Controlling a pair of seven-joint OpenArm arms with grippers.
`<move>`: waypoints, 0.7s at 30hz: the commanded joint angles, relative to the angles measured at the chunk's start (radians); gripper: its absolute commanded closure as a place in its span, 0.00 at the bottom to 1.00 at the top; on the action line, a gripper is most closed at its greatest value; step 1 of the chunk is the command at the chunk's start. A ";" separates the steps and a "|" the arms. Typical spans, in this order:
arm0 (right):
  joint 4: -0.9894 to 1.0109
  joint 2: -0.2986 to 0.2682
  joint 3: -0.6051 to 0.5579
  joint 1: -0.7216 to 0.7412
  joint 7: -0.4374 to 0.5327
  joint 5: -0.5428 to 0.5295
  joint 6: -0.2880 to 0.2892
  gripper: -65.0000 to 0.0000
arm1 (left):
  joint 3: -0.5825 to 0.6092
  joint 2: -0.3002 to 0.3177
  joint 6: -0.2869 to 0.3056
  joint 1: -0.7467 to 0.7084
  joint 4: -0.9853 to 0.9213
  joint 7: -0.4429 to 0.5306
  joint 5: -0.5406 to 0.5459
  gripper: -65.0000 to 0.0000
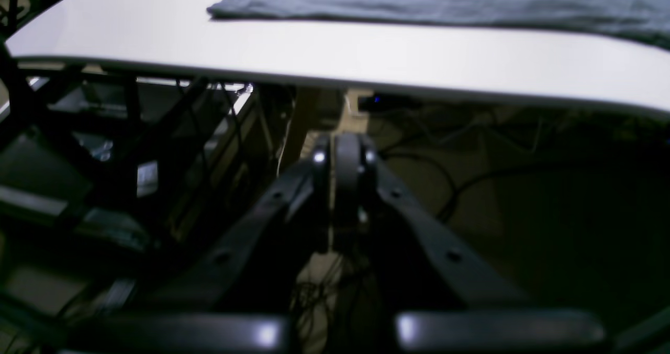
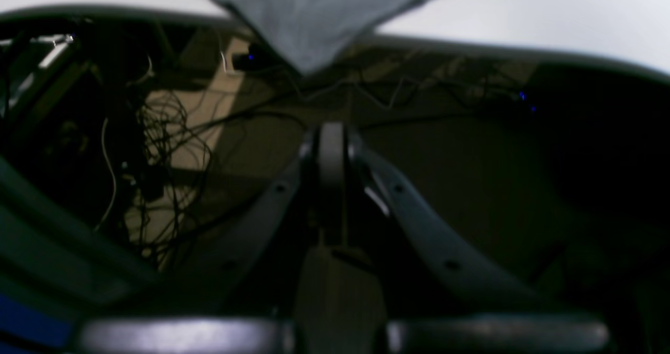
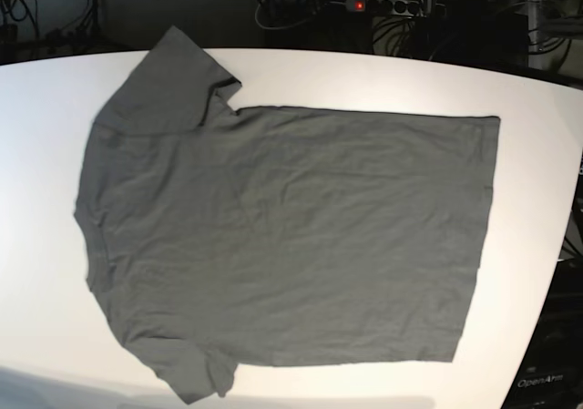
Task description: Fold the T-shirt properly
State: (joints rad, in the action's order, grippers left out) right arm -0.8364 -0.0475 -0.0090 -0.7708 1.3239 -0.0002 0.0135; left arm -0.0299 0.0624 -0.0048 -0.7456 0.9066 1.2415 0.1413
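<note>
Left gripper [image 1: 345,186]: jaws clenched together on nothing, parked just off the table [image 1: 366,55] edge. Right gripper [image 2: 332,160]: likewise clenched and empty, also just beyond the rim.

T-shirt [image 3: 291,236]: spread flat on the white table, collar toward the base view's left, hem toward its right; one sleeve [image 3: 196,377] reaches the near edge and droops over it, as I see from the right wrist view.

Step in hand, by my judgement: the first reach. I would lift both arms clear of the rim before opening, then pinch matching corners.

Room: bare table on all sides of the cloth; cables [image 2: 157,134] below, worth avoiding.
</note>
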 commanded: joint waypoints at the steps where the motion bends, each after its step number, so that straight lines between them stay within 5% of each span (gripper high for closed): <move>1: -0.016 -0.002 0.001 -0.022 0.030 -0.001 -0.019 0.99 | 0.000 0.001 -0.002 -0.021 0.010 0.022 0.004 0.98; 10: -0.025 0.004 0.005 -0.003 0.029 0.127 -0.019 0.99 | 0.006 0.003 0.004 0.011 0.012 -0.118 -0.001 0.98; 21: -0.034 0.015 0.008 0.041 -0.027 0.194 -0.022 0.96 | 0.009 0.003 0.006 0.033 0.012 -0.124 -0.002 0.98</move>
State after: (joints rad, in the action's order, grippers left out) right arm -0.8635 -0.0307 -0.0025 -0.7124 1.2675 0.2001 0.0132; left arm -0.0216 0.0635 -0.0002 -0.6952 0.9115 1.0874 0.1390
